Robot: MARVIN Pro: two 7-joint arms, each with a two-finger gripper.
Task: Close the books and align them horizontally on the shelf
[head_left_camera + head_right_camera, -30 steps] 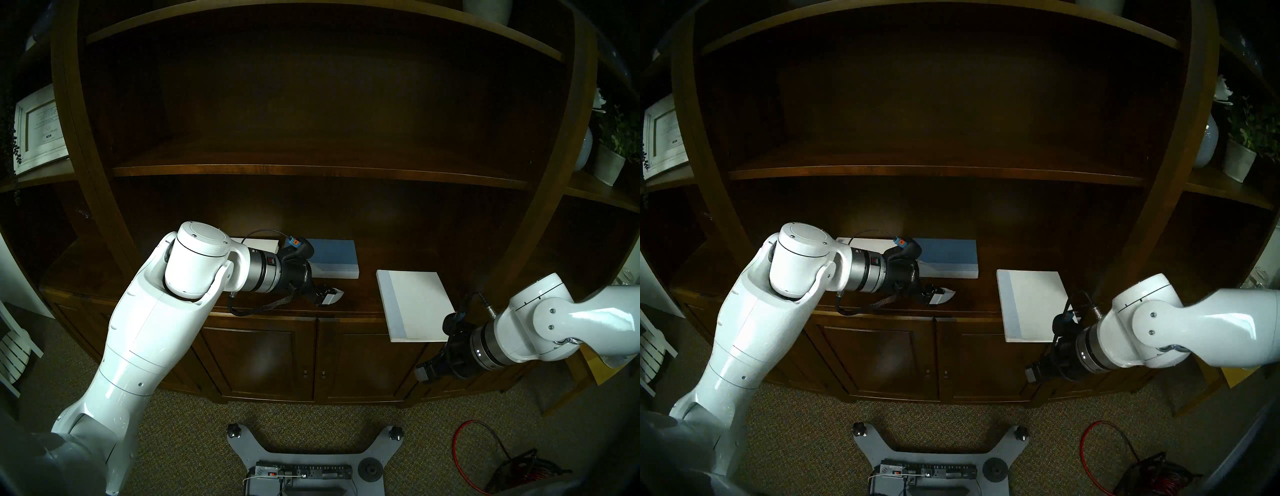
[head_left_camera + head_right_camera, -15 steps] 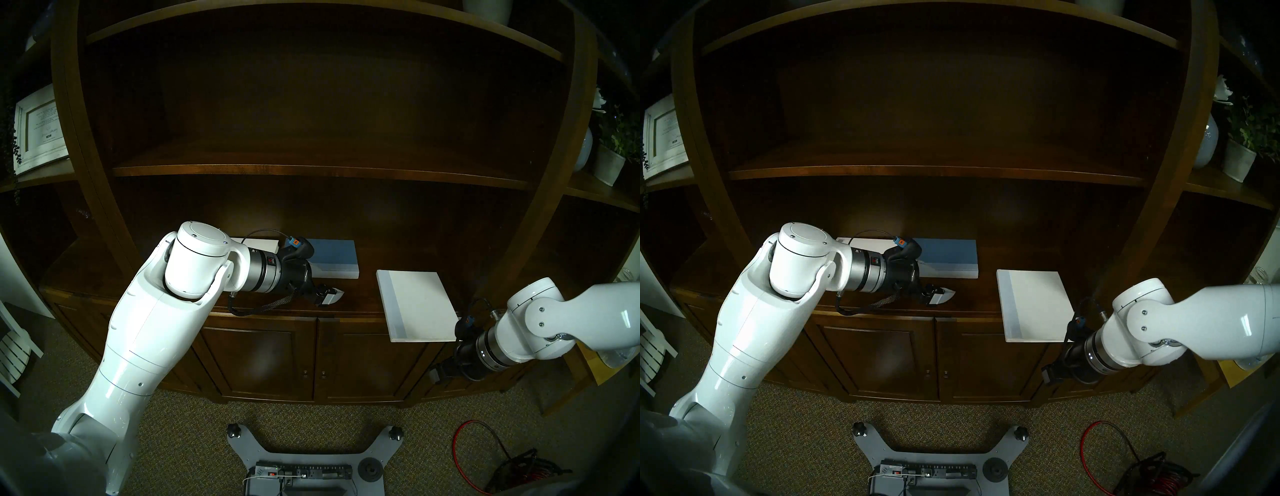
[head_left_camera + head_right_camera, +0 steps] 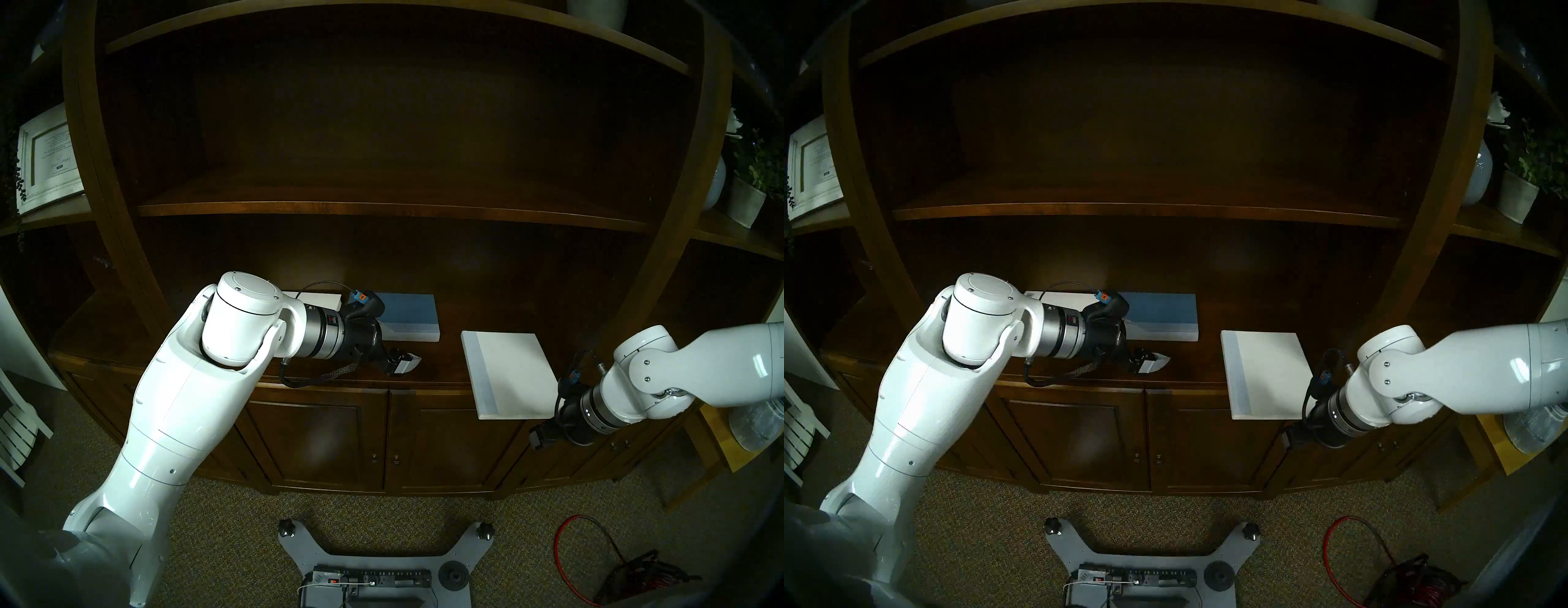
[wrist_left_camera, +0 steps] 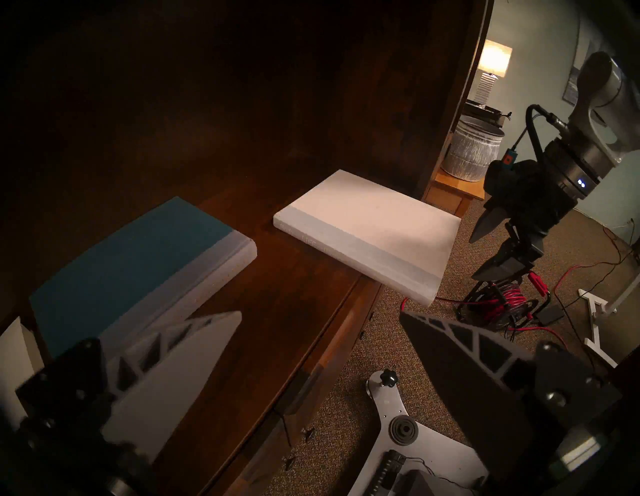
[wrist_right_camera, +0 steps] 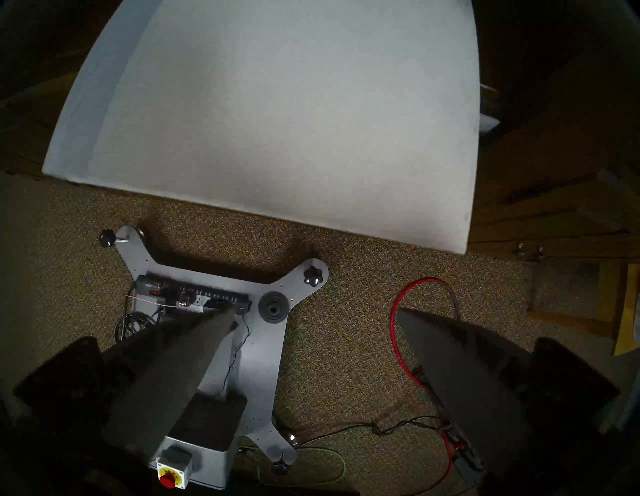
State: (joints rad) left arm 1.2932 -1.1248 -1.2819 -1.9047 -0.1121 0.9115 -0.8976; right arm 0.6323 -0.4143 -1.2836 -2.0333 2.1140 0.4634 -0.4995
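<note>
A: Book positions?
B: All three closed and flat on the shelf (image 3: 441,361). White barcode book (image 3: 316,299) rear left, blue book (image 3: 409,312) just beside it. White book with grey-blue spine strip (image 3: 511,373) lies apart to the right, its front end overhanging the shelf edge.
A: Grippers?
B: Left gripper (image 4: 320,332) fingers spread, empty, above the shelf in front of the blue book. Right gripper (image 5: 313,332) fingers spread, empty, off the overhanging book's near right corner, over carpet (image 5: 346,346).
</note>
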